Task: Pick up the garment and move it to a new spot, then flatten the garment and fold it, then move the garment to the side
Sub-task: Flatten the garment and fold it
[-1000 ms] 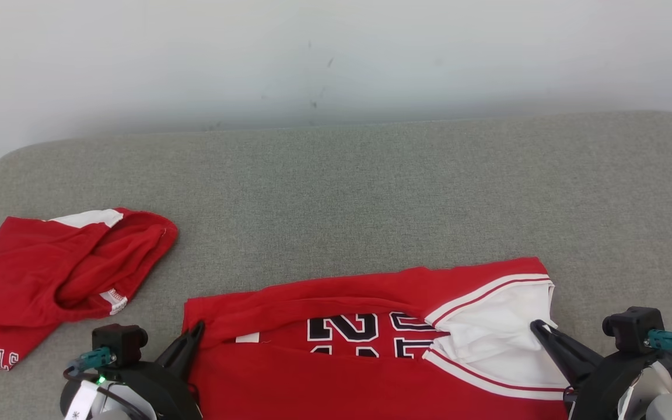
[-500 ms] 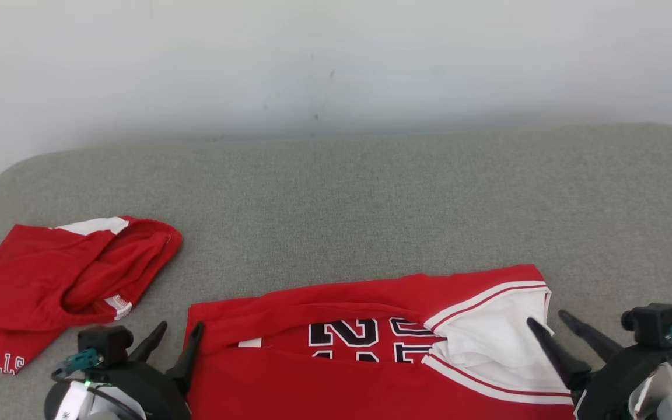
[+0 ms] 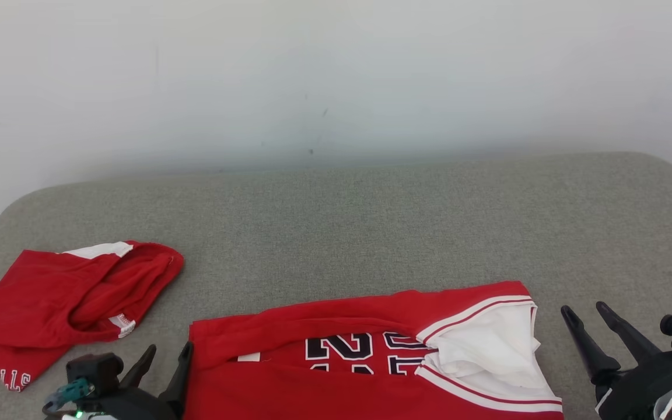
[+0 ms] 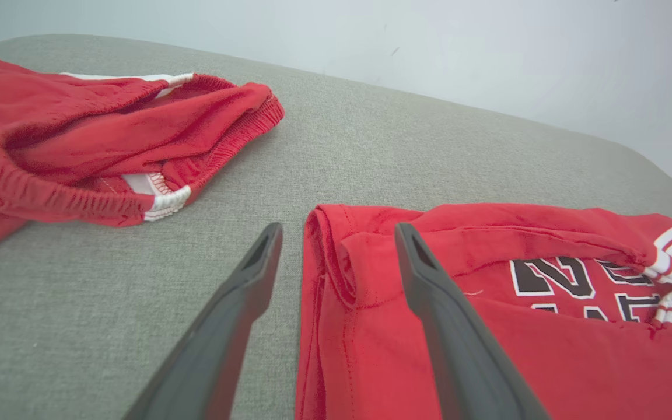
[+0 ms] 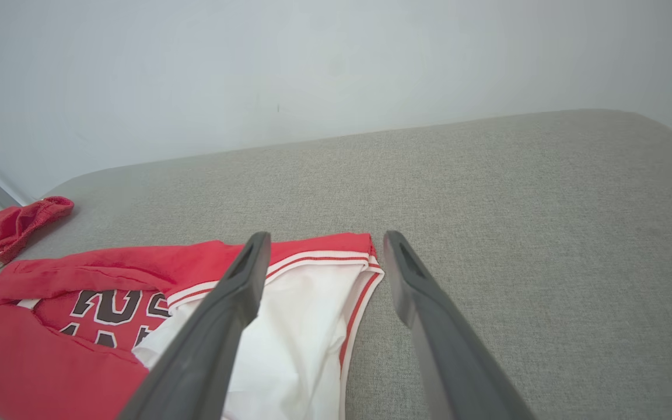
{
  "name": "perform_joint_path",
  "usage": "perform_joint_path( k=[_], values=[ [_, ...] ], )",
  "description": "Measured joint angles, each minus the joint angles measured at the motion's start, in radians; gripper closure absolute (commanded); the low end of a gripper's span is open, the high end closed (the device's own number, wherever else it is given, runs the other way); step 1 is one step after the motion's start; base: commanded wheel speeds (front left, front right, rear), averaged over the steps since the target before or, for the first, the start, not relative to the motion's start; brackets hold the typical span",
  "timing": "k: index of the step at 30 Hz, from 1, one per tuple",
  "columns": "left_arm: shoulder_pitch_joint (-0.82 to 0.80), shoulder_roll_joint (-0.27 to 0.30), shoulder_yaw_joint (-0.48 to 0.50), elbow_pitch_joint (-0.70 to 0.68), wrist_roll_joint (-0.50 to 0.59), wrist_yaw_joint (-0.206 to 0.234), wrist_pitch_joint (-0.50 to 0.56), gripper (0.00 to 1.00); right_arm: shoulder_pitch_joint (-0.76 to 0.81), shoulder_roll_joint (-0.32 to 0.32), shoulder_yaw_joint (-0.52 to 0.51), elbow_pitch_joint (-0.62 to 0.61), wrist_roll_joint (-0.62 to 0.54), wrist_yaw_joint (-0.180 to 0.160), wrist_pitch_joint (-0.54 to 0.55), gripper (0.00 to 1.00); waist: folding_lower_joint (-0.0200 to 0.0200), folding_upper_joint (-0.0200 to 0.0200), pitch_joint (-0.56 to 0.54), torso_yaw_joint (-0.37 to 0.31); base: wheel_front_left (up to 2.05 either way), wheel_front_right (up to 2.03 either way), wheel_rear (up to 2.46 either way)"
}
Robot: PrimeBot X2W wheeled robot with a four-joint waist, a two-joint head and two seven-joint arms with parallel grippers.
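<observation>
- Two red garments: one numbered jersey (image 3: 342,309), lower centre of the frame; one pair of shorts (image 3: 50,291), lower left;
- Two grippers: left gripper (image 3: 168,348), bottom left; right gripper (image 3: 583,308), bottom right;
- One grey cushion (image 3: 371,221), across the middle.

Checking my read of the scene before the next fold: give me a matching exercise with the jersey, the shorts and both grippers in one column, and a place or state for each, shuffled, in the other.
Things:
1. jersey
2. shorts
3. left gripper
4. right gripper

Places or states:
A. open, off the jersey's white-trimmed end
B. bunched up at the far left of the cushion
C. open, at the jersey's plain red edge
D. lying folded, black numbers showing

Pairs: 1-D, 2-B, 3-C, 4-A.
</observation>
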Motion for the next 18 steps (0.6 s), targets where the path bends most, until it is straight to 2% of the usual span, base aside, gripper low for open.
perform_joint_path(
  k=[7,15,18],
  values=[
    [0.085,0.029,0.055,-0.087,0.015,0.070,0.000,0.00,0.043,0.009,-0.023,-0.008,-0.017,-0.049,-0.017,0.00,0.0000,0.0000,-0.018,0.006,0.00,0.00,0.00],
    [0.167,0.048,0.136,-0.224,0.069,0.105,-0.001,0.00,0.083,0.027,-0.050,-0.033,-0.043,-0.110,-0.028,0.00,0.0001,-0.0001,-0.021,0.011,0.00,0.00,0.00],
    [0.197,0.046,0.162,-0.265,0.087,0.112,-0.001,0.00,0.097,0.038,-0.057,-0.033,-0.050,-0.124,-0.035,0.00,0.0001,-0.0001,-0.019,0.013,0.00,0.00,0.00]
  ],
)
